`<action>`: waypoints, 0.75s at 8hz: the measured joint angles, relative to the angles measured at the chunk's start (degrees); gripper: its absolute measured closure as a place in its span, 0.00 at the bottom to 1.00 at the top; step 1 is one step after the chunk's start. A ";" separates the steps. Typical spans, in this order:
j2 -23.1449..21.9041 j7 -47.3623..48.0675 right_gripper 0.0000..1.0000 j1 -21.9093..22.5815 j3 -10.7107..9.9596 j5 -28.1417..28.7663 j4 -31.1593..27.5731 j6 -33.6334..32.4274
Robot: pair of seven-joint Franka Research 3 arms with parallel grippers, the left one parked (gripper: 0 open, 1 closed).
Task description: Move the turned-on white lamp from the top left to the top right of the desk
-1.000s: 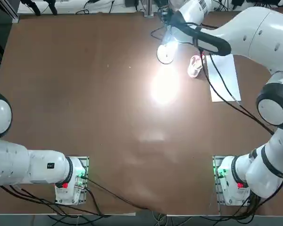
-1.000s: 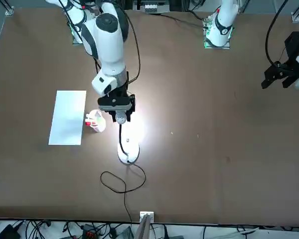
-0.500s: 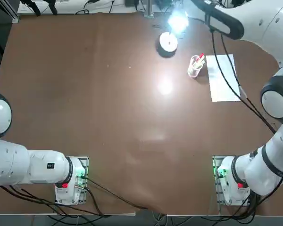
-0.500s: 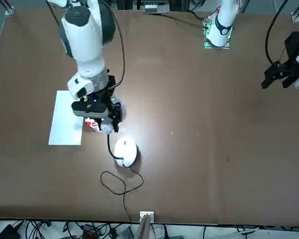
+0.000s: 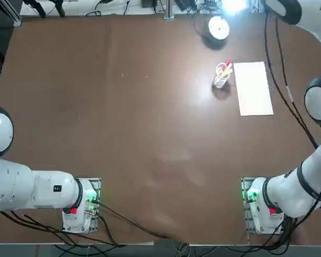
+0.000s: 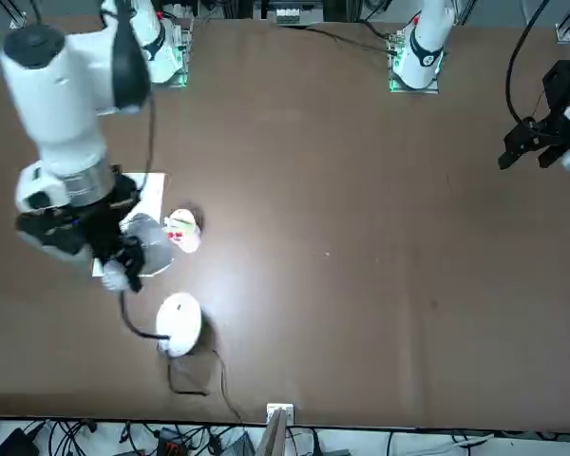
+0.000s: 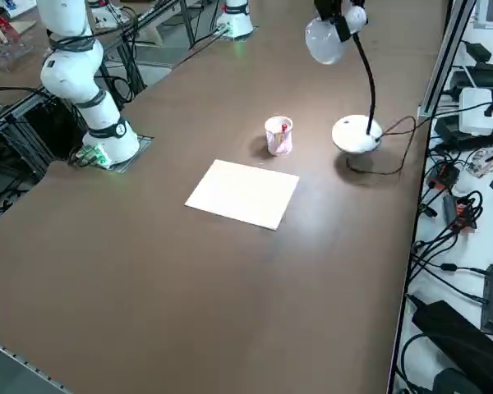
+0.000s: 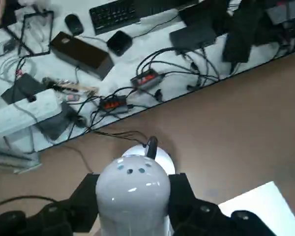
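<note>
The top view looks straight down from overhead, taking in nearly the whole tabletop (image 5: pixel 150 123), with the arms' bases along its bottom edge. The front view looks back from across the table, the bases at its top. The right side view looks down diagonally, nearer to the white sheet (image 7: pixel 242 194). The wrist view is closest, facing the table's far edge and the equipment beyond. All four share that sheet.

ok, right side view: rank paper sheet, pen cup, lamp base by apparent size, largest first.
1. Paper sheet
2. Lamp base
3. Pen cup

The lamp base is clearly wider than the cup there.
</note>
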 joint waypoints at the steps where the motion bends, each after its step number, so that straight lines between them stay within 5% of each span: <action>1: 0.07 -0.10 0.28 -0.47 -3.93 -1.74 -0.01 -0.05; 4: 0.68 -1.07 0.28 -4.08 -12.28 -4.15 -0.15 -0.60; 6: 1.32 -6.10 0.28 -11.29 -13.18 -4.73 -0.36 -1.23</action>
